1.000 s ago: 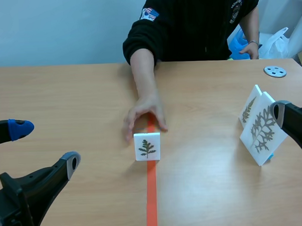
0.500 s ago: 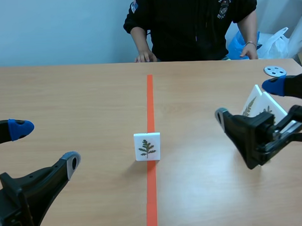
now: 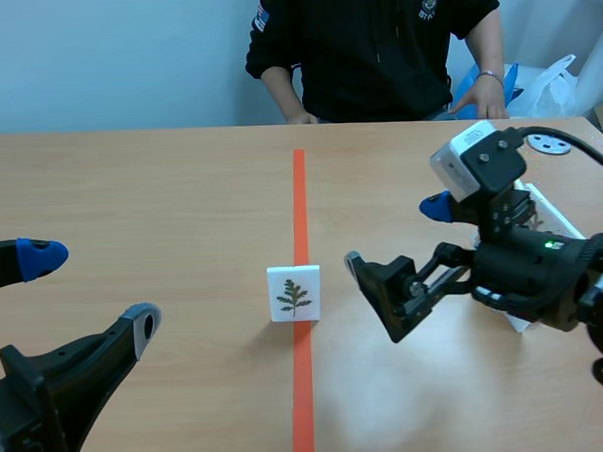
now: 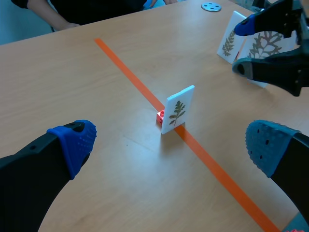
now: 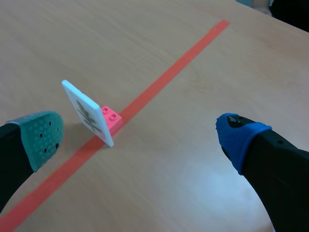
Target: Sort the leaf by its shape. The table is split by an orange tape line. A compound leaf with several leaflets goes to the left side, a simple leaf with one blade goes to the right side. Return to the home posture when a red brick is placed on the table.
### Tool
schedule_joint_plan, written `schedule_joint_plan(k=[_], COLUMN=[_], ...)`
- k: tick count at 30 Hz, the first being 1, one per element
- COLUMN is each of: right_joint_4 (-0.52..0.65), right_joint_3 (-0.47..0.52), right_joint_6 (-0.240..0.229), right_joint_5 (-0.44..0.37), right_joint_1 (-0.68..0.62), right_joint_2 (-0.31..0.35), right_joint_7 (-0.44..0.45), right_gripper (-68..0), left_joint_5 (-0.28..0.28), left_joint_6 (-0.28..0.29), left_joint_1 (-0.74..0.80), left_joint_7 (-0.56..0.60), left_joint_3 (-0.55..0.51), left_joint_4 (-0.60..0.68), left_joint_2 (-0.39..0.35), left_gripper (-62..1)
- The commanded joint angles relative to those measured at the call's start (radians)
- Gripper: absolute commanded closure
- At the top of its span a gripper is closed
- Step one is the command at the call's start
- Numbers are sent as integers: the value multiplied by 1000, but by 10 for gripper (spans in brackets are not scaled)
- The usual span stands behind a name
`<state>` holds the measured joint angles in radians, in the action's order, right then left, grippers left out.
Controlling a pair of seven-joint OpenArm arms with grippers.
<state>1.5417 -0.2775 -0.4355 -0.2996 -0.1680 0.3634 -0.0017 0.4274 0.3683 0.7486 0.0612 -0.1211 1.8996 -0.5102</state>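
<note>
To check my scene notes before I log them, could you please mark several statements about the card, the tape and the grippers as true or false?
1. The card stands upright on the tape. True.
2. The right gripper is shut on the card. False: it is open and apart from the card, on the right side of the tape.
3. A small brick sits at the card's back. True.
4. The left gripper is shut. False: its fingers are wide apart, holding nothing.
5. Two more cards stand right of the tape. True.
</note>
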Motion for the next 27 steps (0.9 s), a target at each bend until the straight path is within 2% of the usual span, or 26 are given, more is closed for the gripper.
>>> schedule_joint_plan(k=[1, 11, 18, 23, 27], right_joint_4=[-12, -270, -378, -452, -484], right_joint_3=[-23, -194, -270, -303, -312], right_joint_6=[1, 11, 79, 109, 122], right_joint_5=[5, 126, 208, 244, 249], right_joint_1=[36, 174, 234, 267, 274], right_joint_2=[-18, -127, -190, -224, -228], right_joint_7=[16, 100, 132, 133, 148], right_gripper=[-679, -679, -516, -509, -454], left_joint_5=[6, 6, 6, 6, 6], left_joint_6=[2, 2, 2, 2, 2], left_joint_1=[2, 2, 2, 2, 2], left_joint_7=[18, 25, 25, 25, 26], left_joint_3=[1, 1, 1, 1, 1], left_joint_4=[26, 26, 26, 26, 26], left_joint_2=[-5, -5, -5, -5, -5], left_gripper=[-623, -623, -623, -623, -623])
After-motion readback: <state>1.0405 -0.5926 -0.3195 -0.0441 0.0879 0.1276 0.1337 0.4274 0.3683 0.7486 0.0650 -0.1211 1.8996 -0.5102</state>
